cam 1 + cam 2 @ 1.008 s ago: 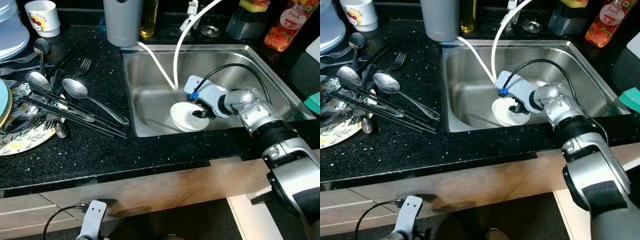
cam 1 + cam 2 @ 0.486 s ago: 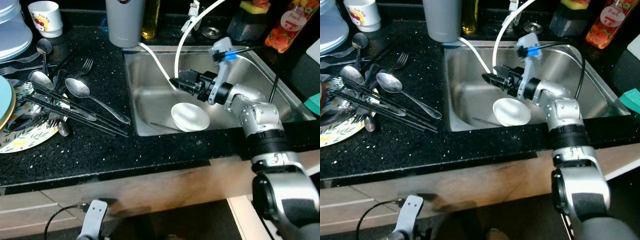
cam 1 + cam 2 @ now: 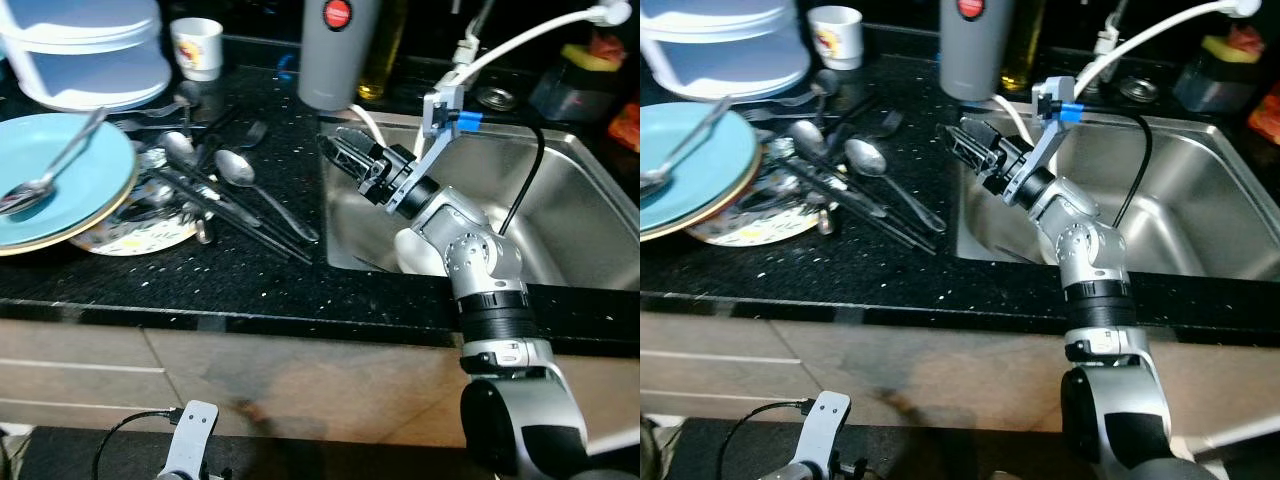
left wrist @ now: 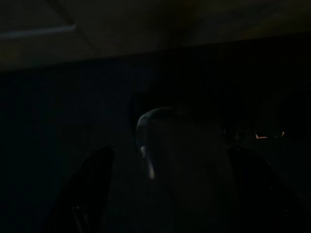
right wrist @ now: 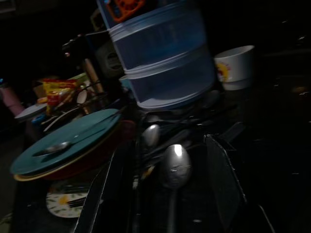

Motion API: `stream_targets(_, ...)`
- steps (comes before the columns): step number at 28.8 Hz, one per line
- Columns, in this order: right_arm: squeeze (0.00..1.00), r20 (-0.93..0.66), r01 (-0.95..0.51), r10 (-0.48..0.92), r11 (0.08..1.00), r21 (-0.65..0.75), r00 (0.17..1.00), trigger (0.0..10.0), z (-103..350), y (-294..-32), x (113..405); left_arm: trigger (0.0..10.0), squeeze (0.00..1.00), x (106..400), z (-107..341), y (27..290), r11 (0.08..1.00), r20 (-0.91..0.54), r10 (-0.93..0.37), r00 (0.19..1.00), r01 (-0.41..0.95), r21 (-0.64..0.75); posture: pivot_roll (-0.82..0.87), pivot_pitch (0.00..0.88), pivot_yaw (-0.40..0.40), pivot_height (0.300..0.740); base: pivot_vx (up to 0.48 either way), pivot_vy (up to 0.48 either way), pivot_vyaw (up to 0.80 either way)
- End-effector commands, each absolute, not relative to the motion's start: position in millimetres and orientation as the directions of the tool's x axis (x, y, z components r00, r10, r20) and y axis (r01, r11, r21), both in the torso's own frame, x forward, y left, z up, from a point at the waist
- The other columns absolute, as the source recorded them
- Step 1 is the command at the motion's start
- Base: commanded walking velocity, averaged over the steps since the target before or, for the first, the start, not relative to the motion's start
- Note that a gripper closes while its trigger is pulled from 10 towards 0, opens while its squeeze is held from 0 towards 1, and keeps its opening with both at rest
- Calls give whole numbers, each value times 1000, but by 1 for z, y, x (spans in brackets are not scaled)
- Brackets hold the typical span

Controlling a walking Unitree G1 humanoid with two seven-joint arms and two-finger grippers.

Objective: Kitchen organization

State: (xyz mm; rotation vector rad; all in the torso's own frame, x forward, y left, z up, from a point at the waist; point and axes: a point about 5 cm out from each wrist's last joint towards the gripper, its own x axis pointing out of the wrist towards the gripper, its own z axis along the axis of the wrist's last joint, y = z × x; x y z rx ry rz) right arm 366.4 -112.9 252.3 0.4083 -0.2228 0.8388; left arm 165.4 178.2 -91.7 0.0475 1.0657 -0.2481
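Note:
My right gripper point(image 3: 335, 148) hovers open and empty over the left rim of the steel sink point(image 3: 575, 215), pointing toward the cutlery. A heap of spoons, forks and black chopsticks point(image 3: 235, 190) lies on the black counter just beyond it. In the right wrist view a large spoon point(image 5: 176, 166) lies ahead between the spread fingers point(image 5: 221, 170). A white bowl point(image 3: 412, 258) rests in the sink, mostly hidden behind my right arm. My left gripper point(image 4: 170, 194) hangs idle in the dark, fingers apart.
A blue plate point(image 3: 65, 185) holding a spoon sits on a patterned plate point(image 3: 150, 235) at the left. Behind stand a stacked blue-white container point(image 3: 90, 55), a white cup point(image 3: 198, 45) and a grey canister point(image 3: 338, 55). White hoses point(image 3: 520, 40) arc over the sink.
The right gripper has let go of the white bowl, risen out of the sink and swung to its left rim. The camera has turned left, bringing the plates into view.

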Motion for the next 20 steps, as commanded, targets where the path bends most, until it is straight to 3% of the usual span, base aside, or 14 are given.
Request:
stream_targets(1,0,329,-744,667,609,275,668,10000,247,-112,364,10000,0,151,-98,181,973,-898,-170,405,211,-89,109,65,-68,740,0,0,650)
stream_targets(10,0,225,-723,688,666,182,690,10000,234,-99,359,10000,0,153,-97,181,973,-896,-170,409,213,-88,105,64,-70,740,0,0,655)
stream_targets(20,0,191,-685,658,706,177,728,10000,230,-98,360,10000,0,155,-97,178,973,-894,-170,414,213,-86,100,64,-80,740,0,0,0)
